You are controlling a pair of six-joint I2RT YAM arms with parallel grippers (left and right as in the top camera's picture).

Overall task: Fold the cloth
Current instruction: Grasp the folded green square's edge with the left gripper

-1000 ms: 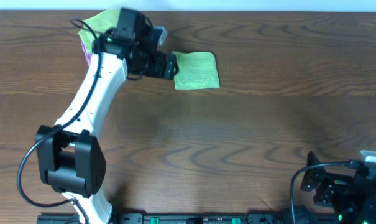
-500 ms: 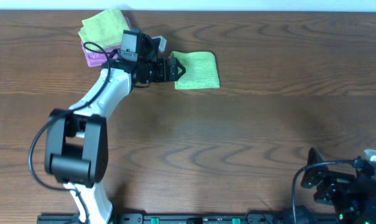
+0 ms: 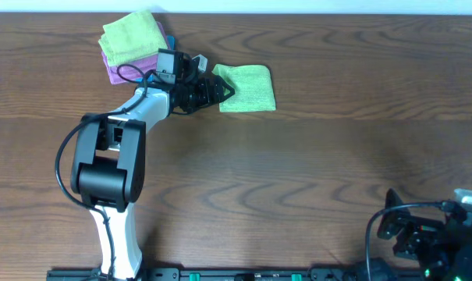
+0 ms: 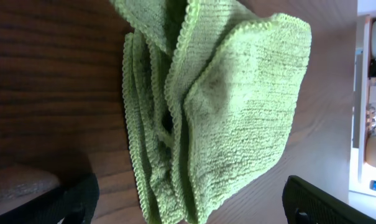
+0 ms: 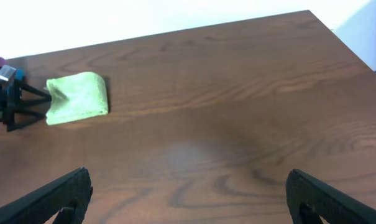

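The cloth (image 3: 251, 87) is lime-green and lies folded into a small rectangle at the back of the table. It also shows far left in the right wrist view (image 5: 79, 96). In the left wrist view the cloth (image 4: 231, 106) shows several stacked layers with stitched edges. My left gripper (image 3: 225, 90) is at the cloth's left edge and open. Its fingers (image 4: 63, 199) stand wide on either side of the cloth's near end without pinching it. My right gripper (image 3: 411, 230) rests open at the front right corner, over bare wood (image 5: 188, 186).
A pile of cloths sits at the back left: another lime-green one (image 3: 130, 35) on top, a purple one (image 3: 115, 72) under it, and a sliver of blue (image 3: 170, 39). The table's far edge runs just behind the pile.
The left arm has dropped and drawn its elbow in, uncovering the pile. Its gripper has edged right onto the cloth's left edge. The right arm has stayed still.
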